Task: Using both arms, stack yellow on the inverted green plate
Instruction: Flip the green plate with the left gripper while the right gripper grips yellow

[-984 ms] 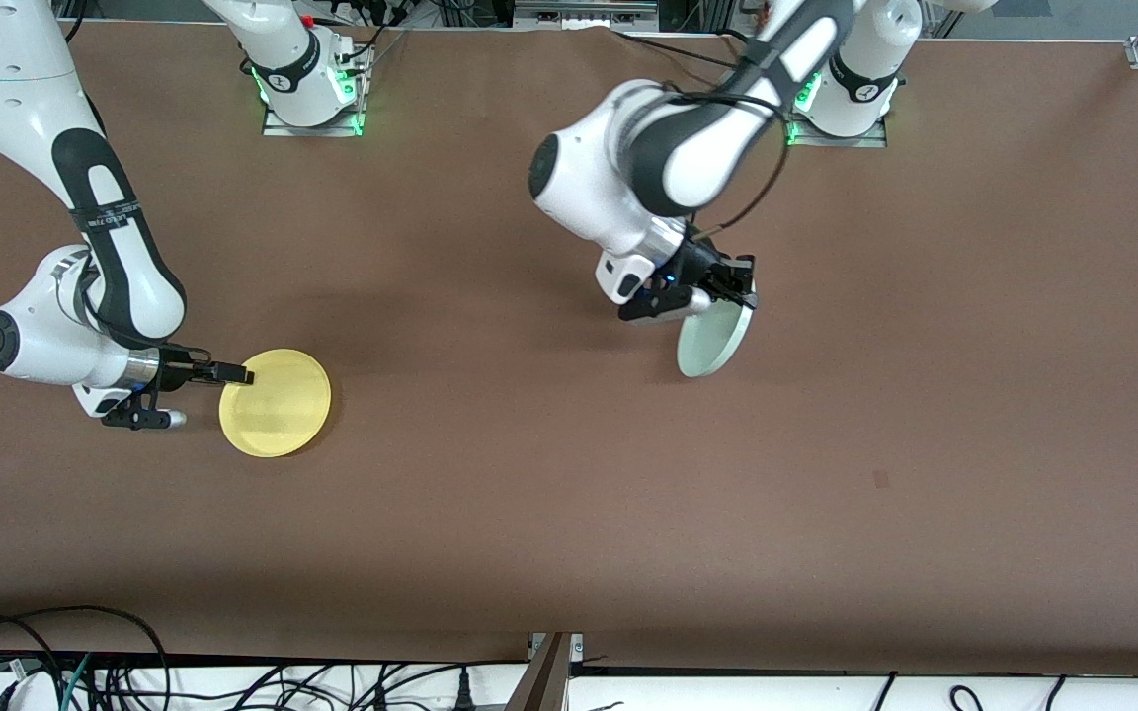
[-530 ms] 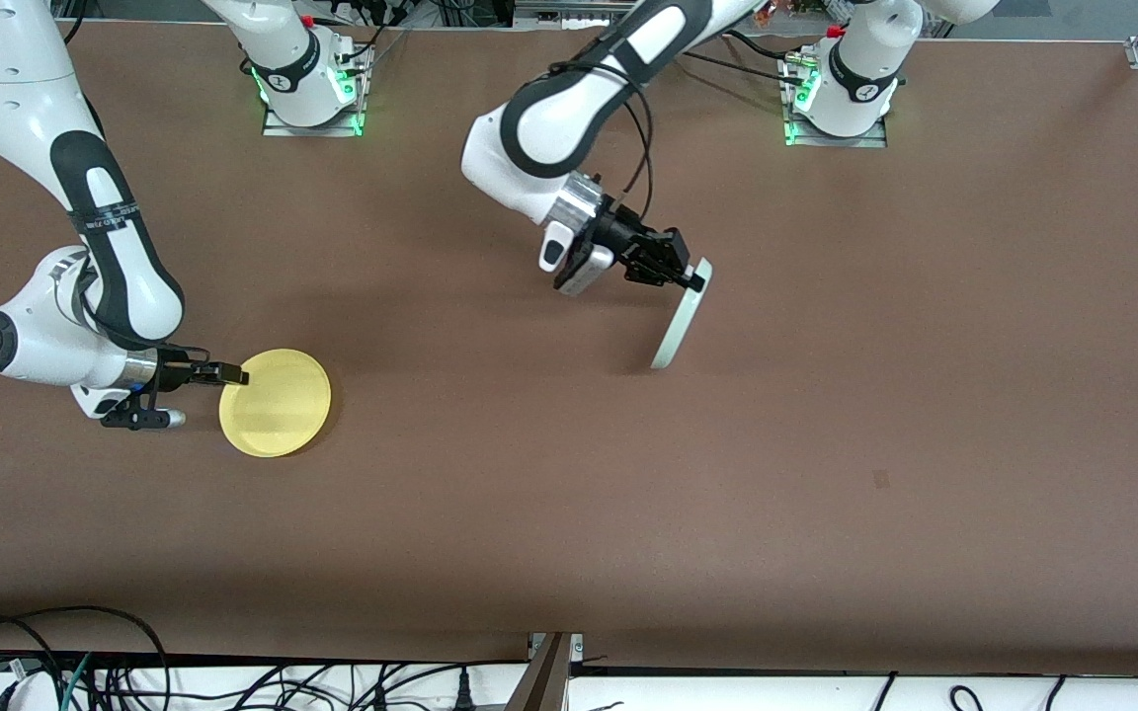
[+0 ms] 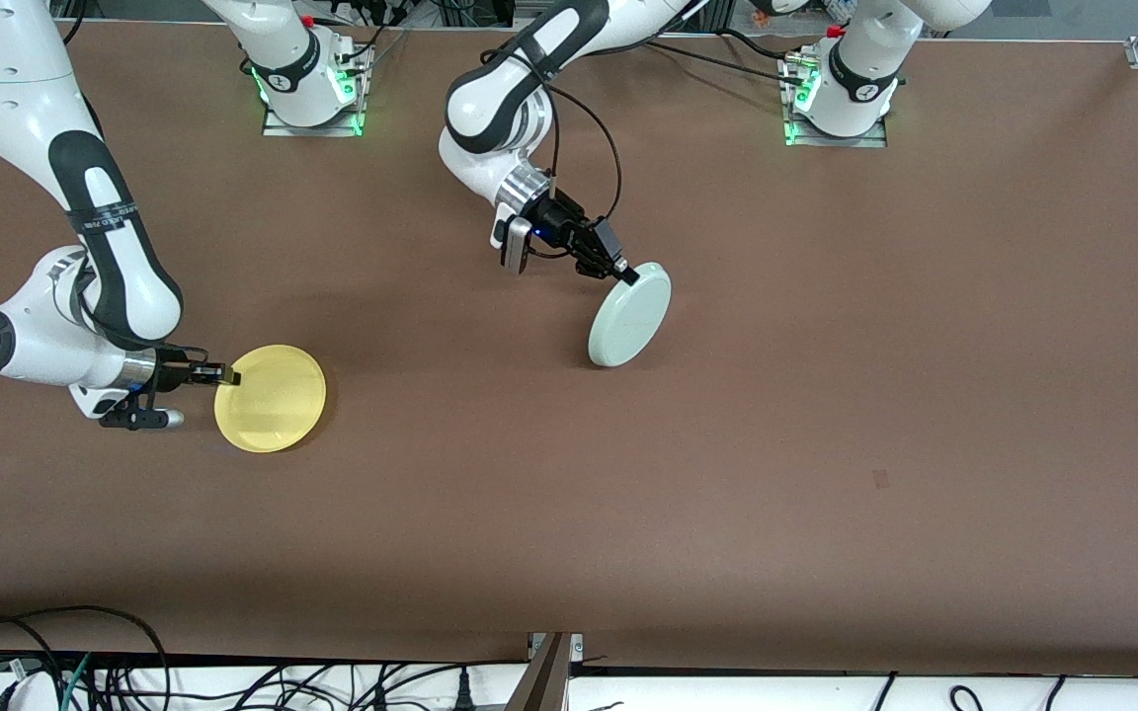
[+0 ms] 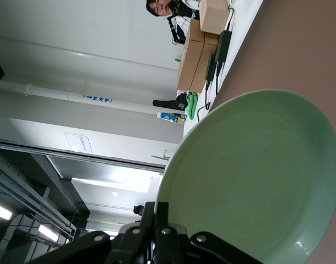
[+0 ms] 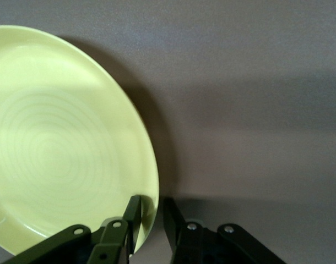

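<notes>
Brown board of the table (image 3: pixel 826 444) spreads under both arms, and I work on it from its widest things down; the green plate (image 3: pixel 629 313) hangs tilted over the middle of the table, its back face turned toward the front camera, pinched at its rim by the left gripper (image 3: pixel 620 271), which is clenched on it; the left wrist view shows the hollow face of that plate (image 4: pixel 256 181) with the fingers clamped at its edge; the yellow plate (image 3: pixel 270 398) sits toward the right arm's end of the table, nearer the front camera than the green one and well apart from it, right way up; the right gripper (image 3: pixel 226 375) has its fingers straddling the rim, one over the plate's face (image 5: pixel 132 217) and one outside, still closing on the yellow plate as far as I can judge. My step is finishing the flip: I would lower the green plate slowly until its rim lies flat, face down, release only then, and keep yellow level while carrying it across.
</notes>
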